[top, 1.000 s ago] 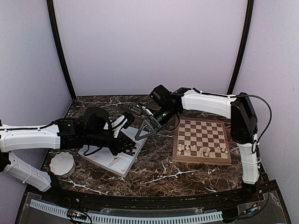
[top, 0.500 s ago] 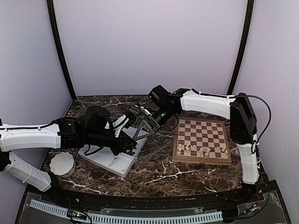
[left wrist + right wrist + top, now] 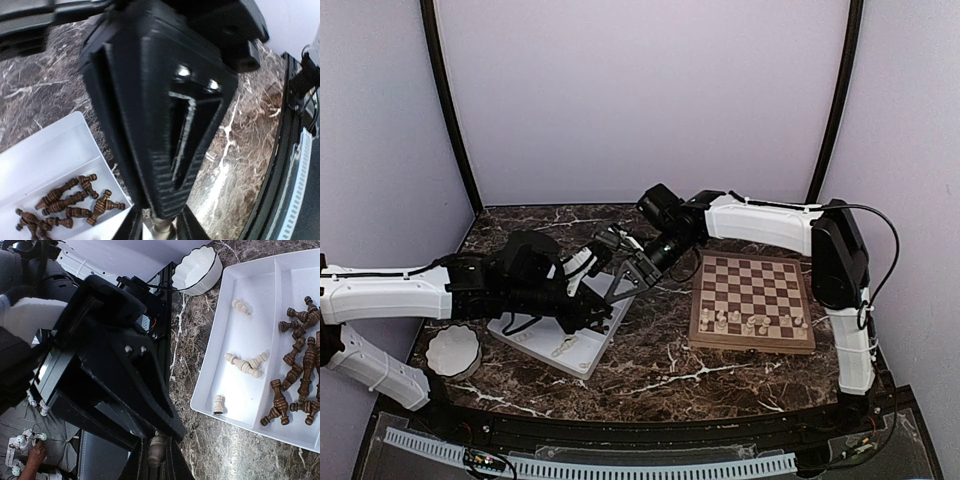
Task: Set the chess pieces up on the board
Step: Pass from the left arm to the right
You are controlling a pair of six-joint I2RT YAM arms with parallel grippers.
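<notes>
Likely a handover: right hand [image 3: 155,465] grips a pale chess piece [image 3: 157,447]; left hand [image 3: 160,226], I cannot tell. Next, place it on the board [image 3: 751,286].

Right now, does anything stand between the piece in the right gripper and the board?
Nothing visible does. Between the right gripper with its chess piece and the board, only marble table shows.
</notes>
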